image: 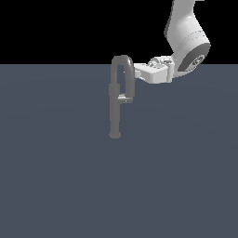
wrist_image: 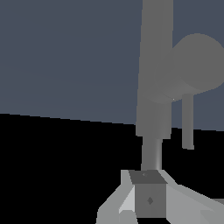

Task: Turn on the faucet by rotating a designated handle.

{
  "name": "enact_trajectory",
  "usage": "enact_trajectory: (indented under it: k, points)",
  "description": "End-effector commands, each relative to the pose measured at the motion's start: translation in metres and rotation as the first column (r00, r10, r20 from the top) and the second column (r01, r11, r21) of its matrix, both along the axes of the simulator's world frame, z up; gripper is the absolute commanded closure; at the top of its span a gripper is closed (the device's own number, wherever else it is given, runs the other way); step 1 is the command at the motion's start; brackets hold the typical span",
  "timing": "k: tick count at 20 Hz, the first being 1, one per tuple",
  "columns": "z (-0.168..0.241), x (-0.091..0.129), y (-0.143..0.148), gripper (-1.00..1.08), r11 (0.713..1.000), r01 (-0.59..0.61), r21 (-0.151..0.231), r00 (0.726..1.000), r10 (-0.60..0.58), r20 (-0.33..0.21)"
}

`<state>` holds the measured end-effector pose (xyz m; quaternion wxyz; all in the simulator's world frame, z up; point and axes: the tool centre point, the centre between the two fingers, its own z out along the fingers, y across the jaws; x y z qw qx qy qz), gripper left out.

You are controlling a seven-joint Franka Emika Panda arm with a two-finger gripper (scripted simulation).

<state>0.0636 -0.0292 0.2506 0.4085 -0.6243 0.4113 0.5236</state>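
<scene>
The grey faucet (image: pixel 114 107) stands upright on the floor, its gooseneck spout arching toward the exterior view's right. The small light handle (image: pixel 124 98) sticks sideways from the post at mid-height, just under the spout's end. My gripper (image: pixel 135 74) comes in from the exterior view's right and sits beside the spout's descending leg, above the handle and apart from it. The wrist view shows the faucet post (wrist_image: pixel 155 65) close ahead with a rounded grey lump beside it. There my gripper (wrist_image: pixel 148 199) has its fingertips pressed together with no gap and nothing held.
The white arm (image: pixel 188 42) reaches down from the exterior view's upper right. A flat blue-grey floor (image: pixel 69 176) lies all around the faucet, and black background lies beyond it.
</scene>
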Motion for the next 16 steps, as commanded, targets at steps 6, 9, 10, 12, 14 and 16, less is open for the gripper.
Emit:
enact_trajectory:
  k: [6,9,10,12,14,16]
  points:
    - [-0.032,0.009,0.003,1.08,0.994,0.08,0.072,0.993,-0.073,-0.098]
    - [-0.038,0.01,0.004,1.08,0.992,0.094,0.083,0.99,-0.084,-0.114]
    - [-0.039,0.01,0.004,1.08,0.992,0.096,0.084,0.99,-0.086,-0.116]
    - [-0.039,0.01,0.004,1.08,0.992,0.097,0.085,0.989,-0.086,-0.117]
    - [-0.039,0.01,0.004,1.08,0.992,0.097,0.085,0.989,-0.086,-0.117]
    - [-0.038,0.008,0.003,1.08,0.992,0.096,0.084,0.989,-0.086,-0.117]
